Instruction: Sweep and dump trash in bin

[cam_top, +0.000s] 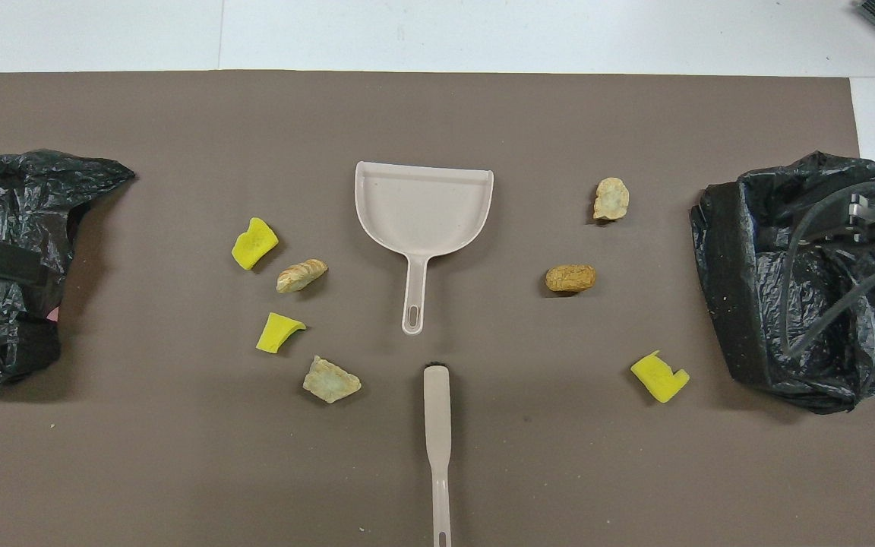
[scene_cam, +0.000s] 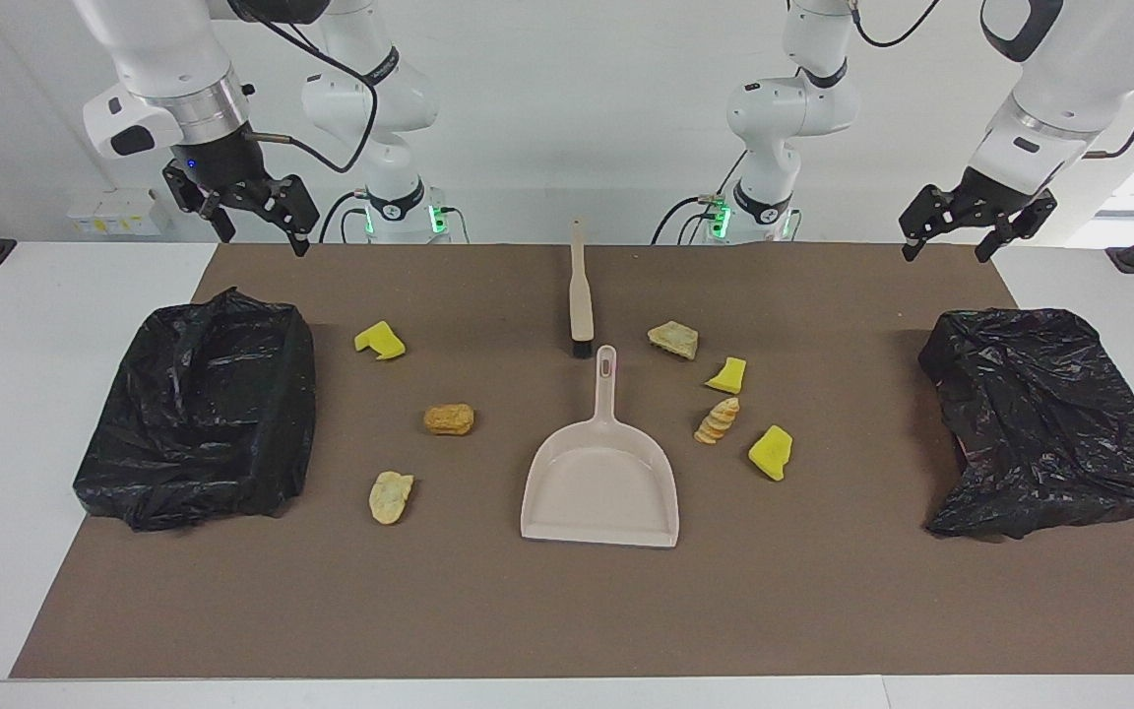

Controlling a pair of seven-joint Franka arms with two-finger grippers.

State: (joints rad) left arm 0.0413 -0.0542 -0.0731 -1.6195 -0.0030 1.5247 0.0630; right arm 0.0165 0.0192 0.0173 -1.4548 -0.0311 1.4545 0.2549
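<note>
Seven trash scraps [scene_cam: 449, 418] lie scattered on the brown mat [scene_cam: 567, 611] either side of the dustpan [scene_cam: 600, 487], whose handle points toward the robots in line with the brush [scene_cam: 581, 295]. Left gripper [scene_cam: 951, 225] and right gripper [scene_cam: 254, 219] hang spread wide, holding nothing

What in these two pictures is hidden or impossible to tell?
- Inside of both black bags: crumpled plastic hides it in both views.
- Brush: the overhead view's bottom edge cuts its handle.
- Left gripper and right gripper: open in the facing view, barely showing overhead.
- Trash: what the tan pieces are made of.
</note>
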